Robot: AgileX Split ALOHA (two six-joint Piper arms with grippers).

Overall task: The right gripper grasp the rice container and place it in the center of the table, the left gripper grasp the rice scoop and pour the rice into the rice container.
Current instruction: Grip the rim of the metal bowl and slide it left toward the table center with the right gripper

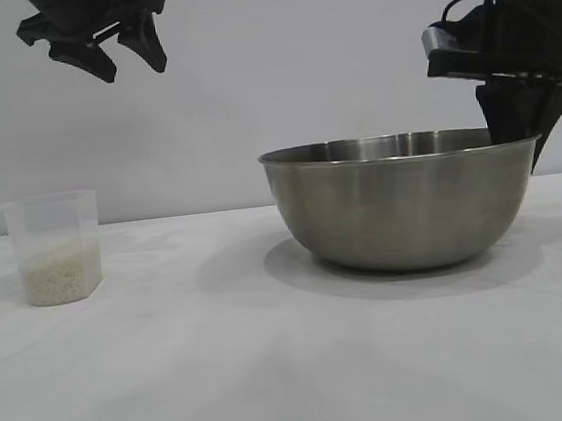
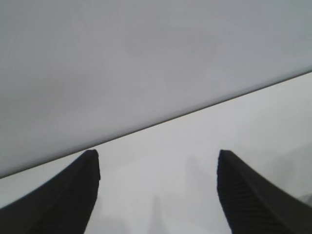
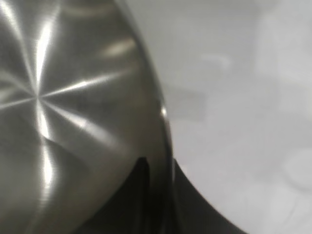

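The rice container [image 1: 401, 203], a wide steel bowl, stands on the white table [image 1: 228, 377] right of centre. My right gripper [image 1: 525, 145] comes down over the bowl's right rim. In the right wrist view the right gripper [image 3: 158, 163] is shut on the rice container [image 3: 73, 122], one finger inside the wall and one outside. The rice scoop [image 1: 55, 244], a frosted plastic cup, stands at the far left with white rice [image 1: 59, 274] in its bottom. My left gripper [image 1: 132, 67] hangs high above and to the right of the scoop. Its fingers are open in the left wrist view, where the left gripper [image 2: 157, 156] has nothing between them.
A plain grey wall runs behind the table. Bare tabletop lies between scoop and bowl and in front of both.
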